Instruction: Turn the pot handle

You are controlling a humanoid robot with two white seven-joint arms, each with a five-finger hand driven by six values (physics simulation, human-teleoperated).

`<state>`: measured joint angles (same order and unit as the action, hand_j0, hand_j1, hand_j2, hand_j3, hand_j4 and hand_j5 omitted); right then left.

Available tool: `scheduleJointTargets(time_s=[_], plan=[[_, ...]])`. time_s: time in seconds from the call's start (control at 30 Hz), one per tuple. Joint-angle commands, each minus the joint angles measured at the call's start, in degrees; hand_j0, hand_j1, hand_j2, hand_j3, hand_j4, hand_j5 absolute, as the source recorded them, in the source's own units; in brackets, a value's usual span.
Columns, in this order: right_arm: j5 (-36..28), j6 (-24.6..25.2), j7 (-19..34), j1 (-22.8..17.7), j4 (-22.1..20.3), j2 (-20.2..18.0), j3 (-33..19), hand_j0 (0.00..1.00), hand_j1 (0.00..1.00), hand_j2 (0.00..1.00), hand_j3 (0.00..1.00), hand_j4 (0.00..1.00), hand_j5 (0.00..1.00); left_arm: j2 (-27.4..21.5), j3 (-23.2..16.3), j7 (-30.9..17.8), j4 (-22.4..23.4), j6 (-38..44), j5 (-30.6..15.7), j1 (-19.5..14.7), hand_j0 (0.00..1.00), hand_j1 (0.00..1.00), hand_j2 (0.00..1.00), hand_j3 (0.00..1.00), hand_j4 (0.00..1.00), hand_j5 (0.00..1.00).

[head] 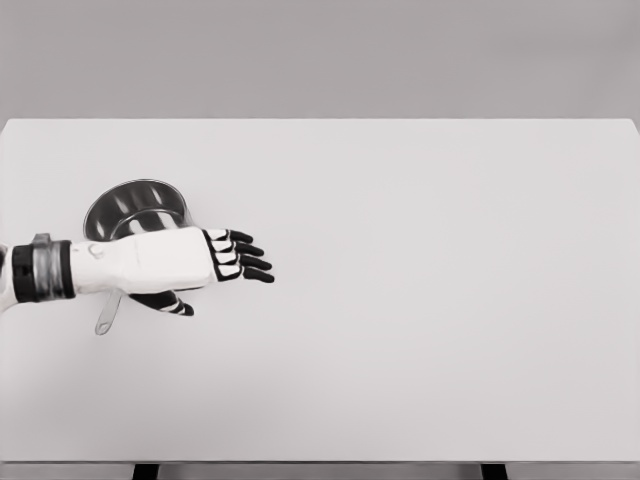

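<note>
No readable writing or brand marks anywhere. White desk [420, 300] fills most of the view, grey wall behind. Steel pot [135, 205] sits at the left side of the desk, open top visible, near rim covered by the arm. Pot handle [106, 318] sticks out toward the near side, poking below the forearm. Left hand [200, 262] reaches in from the left edge, forearm level across the pot, palm side down, 4 fingers [245, 258] stretched rightward and slightly apart, thumb [168, 303] hanging below near the handle. Hand loose, clamped on nothing.
</note>
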<state>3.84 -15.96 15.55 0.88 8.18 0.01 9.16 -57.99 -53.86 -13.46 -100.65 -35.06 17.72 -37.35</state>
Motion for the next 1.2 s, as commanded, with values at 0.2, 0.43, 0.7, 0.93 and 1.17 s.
scheduleJointTargets(time_s=[0.2, 0.43, 0.7, 0.93, 1.17], plan=[[0.03, -0.04, 0.09, 0.0, -0.01, -0.01, -0.02, 1.0, 1.0, 1.0, 1.0, 1.0, 1.0, 0.07, -0.11, 0.1, 1.69, 0.06, 1.88, -0.09, 1.0, 1.0, 1.0, 1.0, 1.0, 1.0], [0.03, -0.04, 0.09, 0.09, -0.01, -0.01, -0.02, 1.0, 1.0, 1.0, 1.0, 1.0, 1.0, -0.19, -0.11, -0.25, 3.09, 0.06, 2.05, 0.0, 1.0, 1.0, 1.0, 1.0, 1.0, 1.0], [-0.06, -0.04, 0.0, 0.0, -0.01, -0.01, -0.02, 1.0, 1.0, 1.0, 1.0, 1.0, 1.0, -0.37, -0.11, -0.34, 3.09, 0.06, 4.34, 0.61, 1.0, 1.0, 1.0, 1.0, 1.0, 1.0], [0.03, 0.05, 0.0, 0.0, -0.01, -0.01, 0.07, 1.0, 1.0, 1.0, 1.0, 1.0, 1.0, -0.46, -0.11, -0.34, 3.01, 0.06, 6.97, 0.79, 1.0, 1.0, 1.0, 1.0, 1.0, 1.0], [0.03, -0.04, 0.0, 0.0, -0.01, -0.01, -0.02, 1.0, 1.0, 1.0, 1.0, 1.0, 1.0, -1.95, -0.11, -0.43, 3.01, 0.06, 7.85, 1.32, 1.0, 1.0, 1.0, 1.0, 1.0, 1.0]])
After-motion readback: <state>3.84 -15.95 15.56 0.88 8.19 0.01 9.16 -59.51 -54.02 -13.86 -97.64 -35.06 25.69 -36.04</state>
